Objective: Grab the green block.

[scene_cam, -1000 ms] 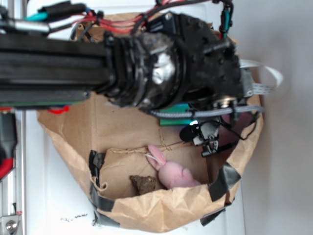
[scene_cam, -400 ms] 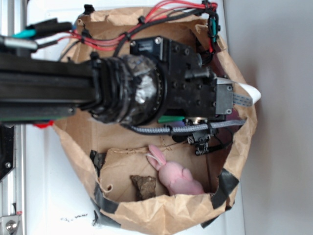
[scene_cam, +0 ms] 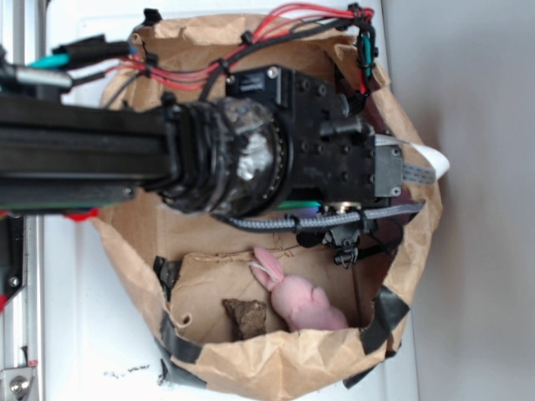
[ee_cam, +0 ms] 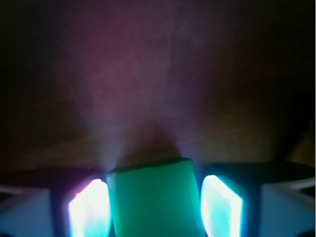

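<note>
- Closest in, on the wrist view, the green block (ee_cam: 153, 197) stood between the two glowing fingers (ee_cam: 89, 210) of the claw (ee_cam: 154, 210), one finger on each side, so the approach and lining-up looked done.
- No real gap showed between block and fingers on either side, so the claw appeared closed on the block; I judged the lift as what was left.
- Further out, the exterior view showed the arm's wrist housing (scene_cam: 326, 142) sunk into the brown paper bag (scene_cam: 276, 363), covering most of the block; only a thin green strip (scene_cam: 292, 204) peeked from beneath it.
- Beyond the claw toward the bag's lower rim, the pink plush bunny (scene_cam: 299, 299) and the brown rock-like lump (scene_cam: 245, 316) lay apart from the block, clear of the grasp.
- Farthest, the bag sat on the white worktop (scene_cam: 100, 334).
</note>
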`<state>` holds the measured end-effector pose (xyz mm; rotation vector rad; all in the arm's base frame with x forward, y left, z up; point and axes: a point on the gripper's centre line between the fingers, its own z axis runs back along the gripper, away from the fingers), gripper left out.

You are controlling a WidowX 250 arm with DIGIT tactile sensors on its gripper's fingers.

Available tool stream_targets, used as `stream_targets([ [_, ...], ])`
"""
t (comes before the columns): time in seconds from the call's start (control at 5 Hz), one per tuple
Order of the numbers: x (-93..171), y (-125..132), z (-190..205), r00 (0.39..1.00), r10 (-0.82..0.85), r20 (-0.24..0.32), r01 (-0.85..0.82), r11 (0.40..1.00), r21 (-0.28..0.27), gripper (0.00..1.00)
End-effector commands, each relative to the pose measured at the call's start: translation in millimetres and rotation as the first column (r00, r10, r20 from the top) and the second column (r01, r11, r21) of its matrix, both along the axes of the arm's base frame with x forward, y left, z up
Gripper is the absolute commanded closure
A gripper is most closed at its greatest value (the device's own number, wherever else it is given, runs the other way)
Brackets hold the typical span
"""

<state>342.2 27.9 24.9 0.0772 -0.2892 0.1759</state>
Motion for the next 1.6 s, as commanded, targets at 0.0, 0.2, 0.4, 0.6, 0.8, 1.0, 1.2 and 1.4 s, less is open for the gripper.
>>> stream_targets([
  [0.0,2.0,-4.1,14.6,1.000,-0.018,0.009,0.018,1.000,-0.014,1.00],
  [0.2,-5.6,-5.6,38.5,0.999,-0.021,-0.036,0.020,0.999,-0.044,1.00],
  [0.4,-24.3,-16.0,77.8,0.998,-0.017,-0.055,0.015,0.999,-0.038,1.00],
  [0.6,-37.0,-15.6,111.2,0.996,0.016,-0.092,-0.017,1.000,-0.010,1.00],
  [0.8,-51.5,-16.3,138.3,0.992,0.097,-0.078,-0.097,0.995,0.008,1.00],
  [1.0,-55.6,-10.9,156.8,0.996,0.082,-0.048,-0.083,0.996,-0.022,1.00],
  [1.2,-57.2,-5.9,172.2,0.997,0.068,-0.030,-0.069,0.996,-0.053,1.00],
  [1.4,-60.2,-5.7,185.5,0.999,0.034,0.020,-0.032,0.996,-0.085,1.00],
])
